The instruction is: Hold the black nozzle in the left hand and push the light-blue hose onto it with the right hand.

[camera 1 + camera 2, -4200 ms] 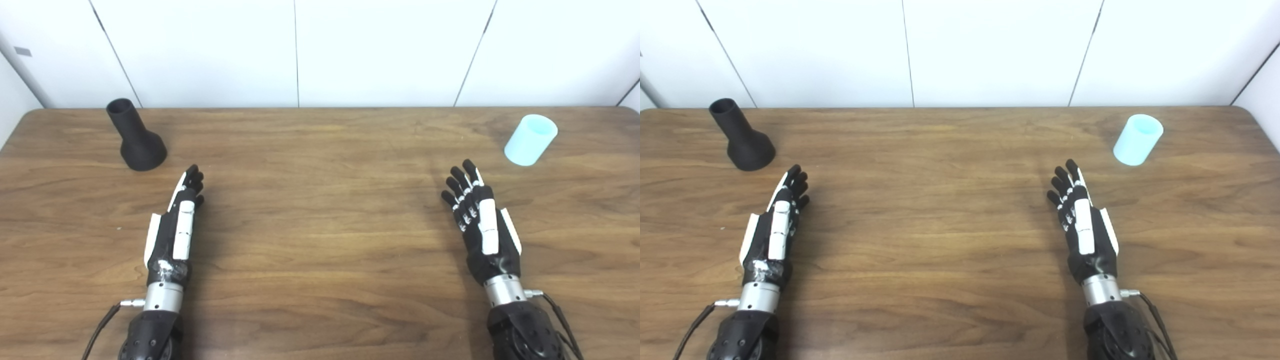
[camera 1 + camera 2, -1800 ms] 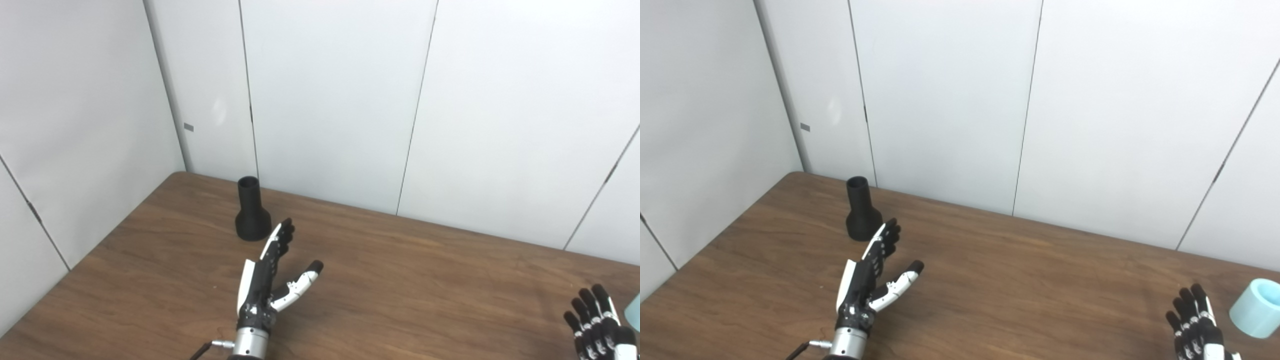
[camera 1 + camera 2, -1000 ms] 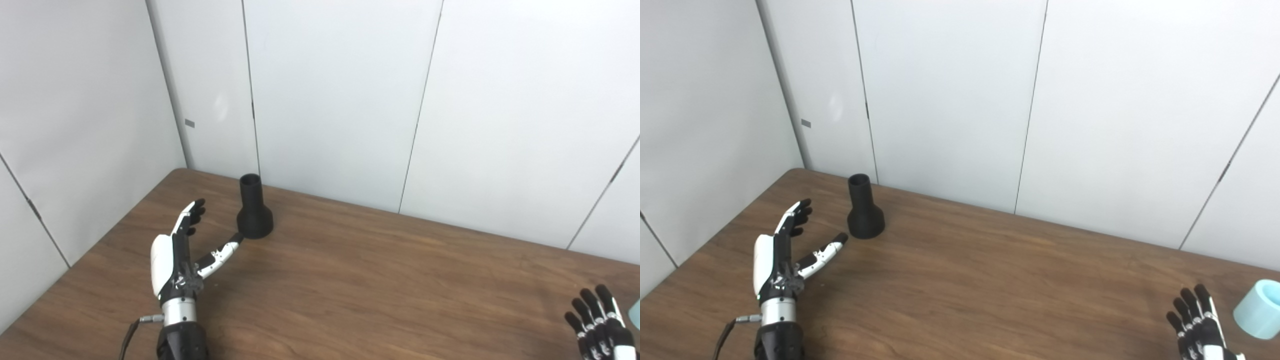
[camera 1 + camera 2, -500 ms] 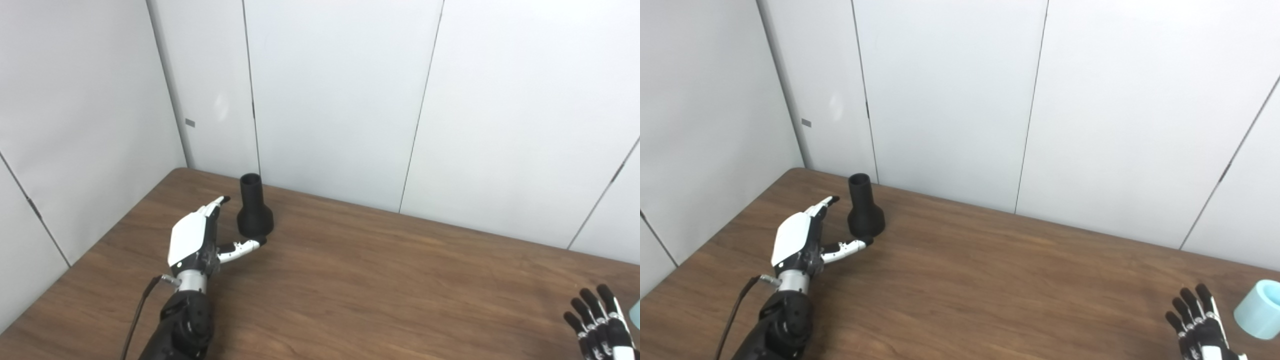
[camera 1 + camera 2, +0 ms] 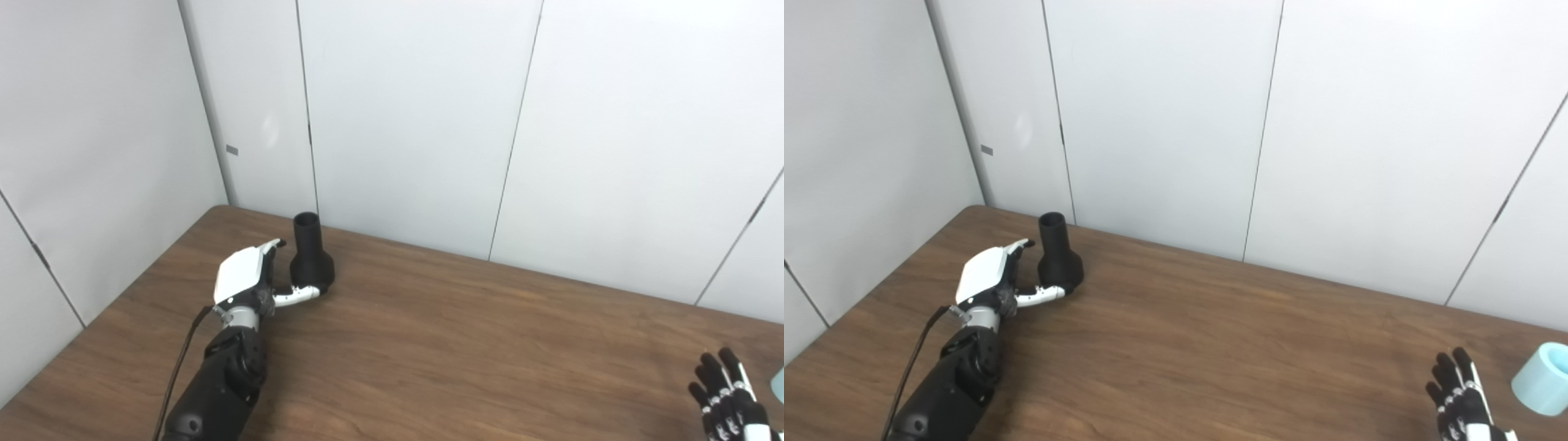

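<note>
The black nozzle [image 5: 310, 254] stands upright on its flared base at the back left of the wooden table [image 5: 465, 343]; it also shows in the right eye view [image 5: 1058, 254]. My left hand [image 5: 252, 278] is open right beside its left side, fingers spread toward the neck and thumb reaching under the base's front. The light-blue hose [image 5: 1545, 378], a short tube, lies at the far right edge. My right hand [image 5: 1461, 392] is open, fingers up, just left of the hose at the bottom right corner.
White wall panels [image 5: 416, 122] rise close behind the table's back edge, and another wall [image 5: 92, 153] stands on the left. The table's back left corner [image 5: 214, 211] lies just beyond the nozzle.
The camera tilted up and turned left earlier. Just now my left hand edged slightly closer to the nozzle's side, thumb still at its base. The right hand has barely moved.
</note>
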Motion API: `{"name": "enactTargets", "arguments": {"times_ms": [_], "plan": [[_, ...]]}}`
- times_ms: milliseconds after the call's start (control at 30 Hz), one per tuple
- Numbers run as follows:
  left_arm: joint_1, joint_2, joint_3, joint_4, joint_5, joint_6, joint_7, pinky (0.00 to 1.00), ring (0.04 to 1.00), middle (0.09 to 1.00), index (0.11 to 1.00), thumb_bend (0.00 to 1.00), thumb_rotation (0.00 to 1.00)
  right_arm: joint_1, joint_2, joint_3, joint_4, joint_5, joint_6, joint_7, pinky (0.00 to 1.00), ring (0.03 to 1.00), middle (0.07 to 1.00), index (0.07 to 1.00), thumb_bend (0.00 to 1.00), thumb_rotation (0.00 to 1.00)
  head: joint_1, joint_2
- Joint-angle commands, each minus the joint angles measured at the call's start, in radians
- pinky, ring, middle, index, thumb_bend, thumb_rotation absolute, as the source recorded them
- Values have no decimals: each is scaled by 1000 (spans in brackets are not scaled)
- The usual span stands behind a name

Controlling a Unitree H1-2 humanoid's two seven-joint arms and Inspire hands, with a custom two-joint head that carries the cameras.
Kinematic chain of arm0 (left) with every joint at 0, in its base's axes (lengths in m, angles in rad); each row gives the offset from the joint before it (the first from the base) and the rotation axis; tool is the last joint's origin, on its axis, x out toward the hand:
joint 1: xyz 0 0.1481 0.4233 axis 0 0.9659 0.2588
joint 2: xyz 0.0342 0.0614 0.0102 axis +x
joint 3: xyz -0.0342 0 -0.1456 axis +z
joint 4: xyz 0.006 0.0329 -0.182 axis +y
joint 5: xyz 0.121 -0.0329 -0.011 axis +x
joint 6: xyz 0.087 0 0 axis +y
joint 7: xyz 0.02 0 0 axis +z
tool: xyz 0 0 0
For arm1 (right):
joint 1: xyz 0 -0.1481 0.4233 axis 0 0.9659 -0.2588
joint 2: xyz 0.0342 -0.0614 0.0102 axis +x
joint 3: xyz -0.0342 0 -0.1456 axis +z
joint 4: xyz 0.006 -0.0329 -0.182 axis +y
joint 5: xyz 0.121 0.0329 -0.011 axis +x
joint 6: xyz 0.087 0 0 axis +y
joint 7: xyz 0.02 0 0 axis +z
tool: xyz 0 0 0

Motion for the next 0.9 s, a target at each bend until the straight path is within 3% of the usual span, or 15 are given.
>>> {"name": "enactTargets", "arguments": {"times_ms": [0,400,567,867], "plan": [[-77,33,0,29,-14,-12,9,1000,913,871,853,946,519,102,26,13,94,0,-1,5,963,972,961,1000,643,922,-2,3],[-160,42,-39,188,-80,-59,-5,1000,902,845,851,958,505,102,34,15,75,12,6,9,998,989,975,1000,581,918,-8,6],[-182,41,-63,198,-91,-38,-35,1000,907,856,849,965,506,108,41,18,57,-3,10,-5,999,999,990,1000,578,929,-15,12],[-196,32,-93,213,-103,-59,-26,1000,915,855,824,986,445,116,47,17,35,-4,12,-16,999,999,995,1000,546,928,-20,18]]}}
